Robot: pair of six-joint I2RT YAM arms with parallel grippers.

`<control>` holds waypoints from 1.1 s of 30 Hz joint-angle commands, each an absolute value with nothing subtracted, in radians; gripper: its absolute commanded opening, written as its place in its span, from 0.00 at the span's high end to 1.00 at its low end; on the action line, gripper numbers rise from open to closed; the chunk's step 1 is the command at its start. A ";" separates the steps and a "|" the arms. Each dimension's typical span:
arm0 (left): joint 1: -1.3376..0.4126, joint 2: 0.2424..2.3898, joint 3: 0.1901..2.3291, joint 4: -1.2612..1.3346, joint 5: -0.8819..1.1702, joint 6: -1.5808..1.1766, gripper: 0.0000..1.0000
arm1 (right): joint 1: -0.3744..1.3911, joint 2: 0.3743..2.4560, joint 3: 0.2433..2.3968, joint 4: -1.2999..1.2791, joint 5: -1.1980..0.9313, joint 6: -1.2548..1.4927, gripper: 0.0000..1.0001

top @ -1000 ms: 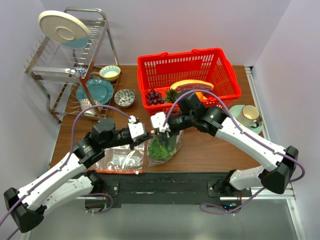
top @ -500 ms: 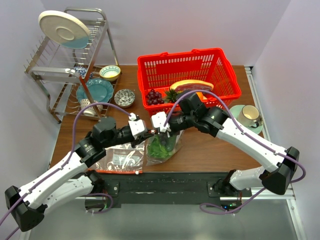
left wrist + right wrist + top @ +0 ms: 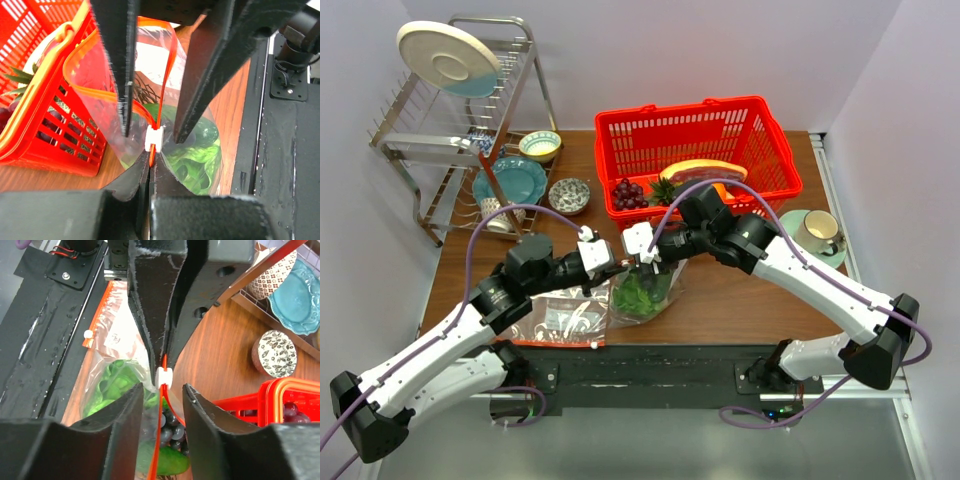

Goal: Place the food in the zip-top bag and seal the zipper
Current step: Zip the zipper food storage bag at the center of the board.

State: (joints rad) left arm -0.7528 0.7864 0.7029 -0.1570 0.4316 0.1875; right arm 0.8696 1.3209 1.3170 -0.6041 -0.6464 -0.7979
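The clear zip-top bag [image 3: 642, 290] stands at the table's front middle, holding pale-green cabbage [image 3: 107, 390], a green cucumber [image 3: 167, 460] and small dark round fruits [image 3: 170, 427]. My left gripper [image 3: 150, 162] is shut on the red-orange zipper strip [image 3: 169, 70] just behind the white slider tab [image 3: 154, 139]. My right gripper [image 3: 162, 395] is open, one finger on each side of the bag's mouth beside the slider [image 3: 164, 376]. The mouth gapes open past the slider. In the top view the left gripper [image 3: 618, 264] and the right gripper [image 3: 642, 262] meet above the bag.
A second, flat zip-top bag [image 3: 560, 318] lies left of the filled one. The red basket [image 3: 700, 130] with grapes, pineapple and an orange stands behind. Bowls [image 3: 568, 195] and a dish rack [image 3: 450, 120] are at back left, a cup on a saucer [image 3: 817, 232] at right.
My left wrist has shifted slightly sideways at the bag's mouth. The right gripper and the bag have barely moved.
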 commanded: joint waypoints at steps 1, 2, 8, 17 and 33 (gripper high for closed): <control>-0.749 0.779 0.756 -0.137 0.485 0.215 1.00 | 0.870 1.298 1.327 -0.555 -0.687 -0.785 0.58; -0.749 0.782 0.756 -0.135 0.491 0.215 1.00 | 0.870 1.304 1.336 -0.557 -0.692 -0.785 0.58; -0.749 0.790 0.759 -0.143 0.489 0.221 1.00 | 0.870 1.318 1.347 -0.558 -0.721 -0.778 0.70; -0.749 0.787 0.775 -0.172 0.421 0.222 1.00 | 0.870 1.318 1.344 -0.574 -0.716 -0.776 1.00; -0.747 0.687 0.718 -0.210 0.051 0.164 1.00 | 0.870 1.240 1.313 -0.632 -0.511 -0.637 1.00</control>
State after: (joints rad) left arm -0.7635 0.7181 0.7216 -0.2111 0.2413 0.1783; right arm 0.8772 1.3201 1.3025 -0.5198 -0.6060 -0.7212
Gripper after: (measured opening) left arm 0.015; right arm 0.056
